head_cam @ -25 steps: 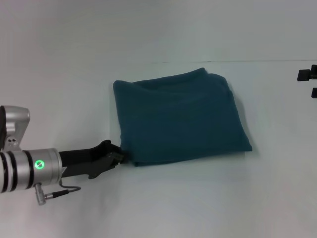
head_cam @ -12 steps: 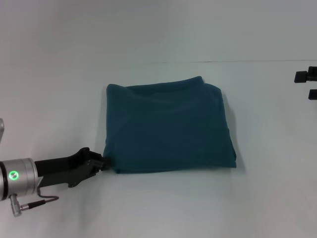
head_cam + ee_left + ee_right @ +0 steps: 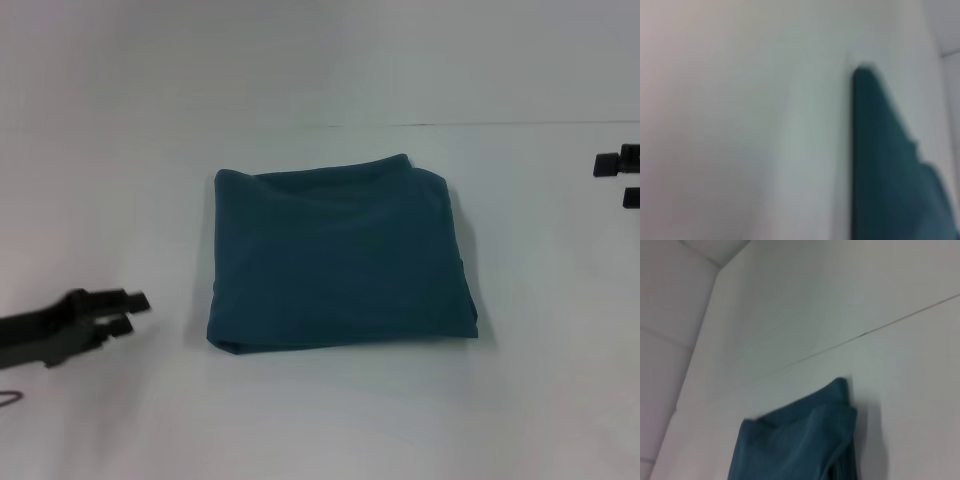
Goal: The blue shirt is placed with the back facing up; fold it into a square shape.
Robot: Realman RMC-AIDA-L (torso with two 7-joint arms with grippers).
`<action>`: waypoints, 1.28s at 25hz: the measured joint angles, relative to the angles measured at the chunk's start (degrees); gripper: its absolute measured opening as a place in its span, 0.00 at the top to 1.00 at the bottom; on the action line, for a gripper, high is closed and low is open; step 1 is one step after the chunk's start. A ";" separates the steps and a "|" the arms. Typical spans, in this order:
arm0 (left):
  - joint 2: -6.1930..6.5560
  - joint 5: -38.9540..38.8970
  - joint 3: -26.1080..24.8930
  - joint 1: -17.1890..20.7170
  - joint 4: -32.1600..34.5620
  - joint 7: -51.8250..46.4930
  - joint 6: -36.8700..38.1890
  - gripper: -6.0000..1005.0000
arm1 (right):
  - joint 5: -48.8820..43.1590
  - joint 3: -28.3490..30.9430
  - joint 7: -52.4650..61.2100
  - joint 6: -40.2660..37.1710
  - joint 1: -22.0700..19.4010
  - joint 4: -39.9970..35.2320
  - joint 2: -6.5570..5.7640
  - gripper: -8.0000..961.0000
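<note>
The blue shirt (image 3: 340, 255) lies folded into a rough square in the middle of the white table, plain side up. Its folded edges also show in the left wrist view (image 3: 890, 190) and in the right wrist view (image 3: 795, 445). My left gripper (image 3: 130, 311) hovers low at the left, a short way off the shirt's near left corner, open and holding nothing. At the far right edge of the head view my right gripper (image 3: 618, 178) is well clear of the shirt, its two fingers apart and nothing between them.
The white table (image 3: 330, 420) stretches on all sides of the shirt. A thin seam line (image 3: 450, 124) runs across the far side behind the shirt.
My left gripper dragged the shirt's near left corner leftward, then let go and drew back to the left. The shirt now lies still. The right gripper barely moved.
</note>
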 joint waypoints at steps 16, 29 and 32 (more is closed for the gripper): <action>2.65 -0.95 7.86 -9.05 2.63 33.19 23.76 0.24 | -6.71 -10.39 -31.02 -10.77 2.15 -19.46 17.24 0.05; 3.19 2.68 13.38 -12.90 2.67 34.02 20.07 0.23 | 1.70 -17.97 -37.80 -13.38 3.46 -13.56 17.72 0.05; 3.00 2.70 14.06 -12.99 2.53 34.22 19.52 0.23 | 1.72 -18.01 -37.89 -13.53 3.15 -13.35 17.74 0.05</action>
